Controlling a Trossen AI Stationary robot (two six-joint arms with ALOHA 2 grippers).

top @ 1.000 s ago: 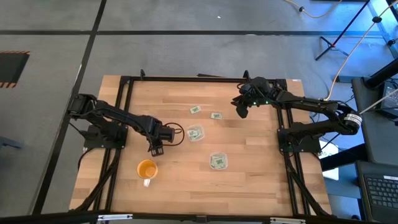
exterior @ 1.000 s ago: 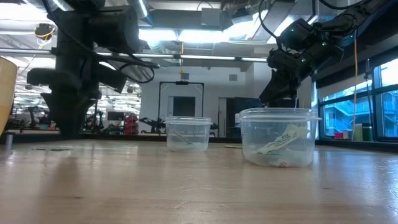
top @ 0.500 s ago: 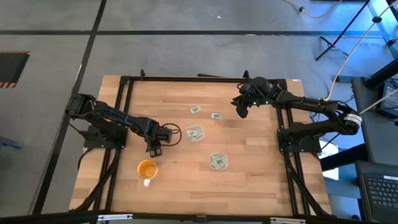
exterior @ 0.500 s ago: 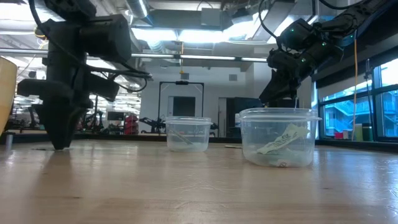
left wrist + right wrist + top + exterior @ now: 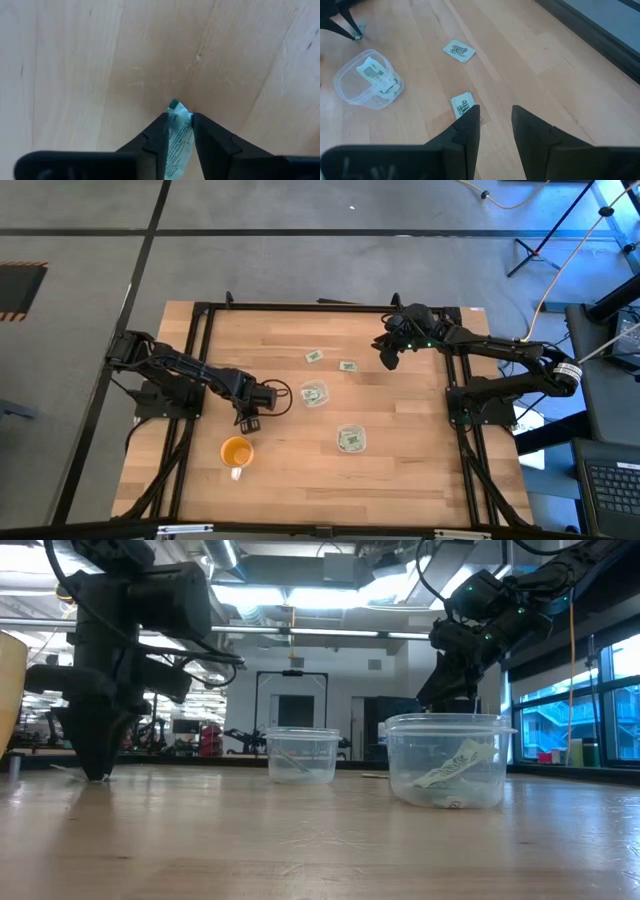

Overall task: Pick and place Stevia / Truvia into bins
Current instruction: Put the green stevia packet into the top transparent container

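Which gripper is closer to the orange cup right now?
Left. The left gripper is down at the table just above the orange cup in the high view, pinching a packet. The right gripper hovers far across the table, near its far edge.

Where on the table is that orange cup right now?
In the high view, the orange cup stands on the table's left half near the front edge, just below the left gripper and left of a clear bin.

Bright overhead light, soft shadows
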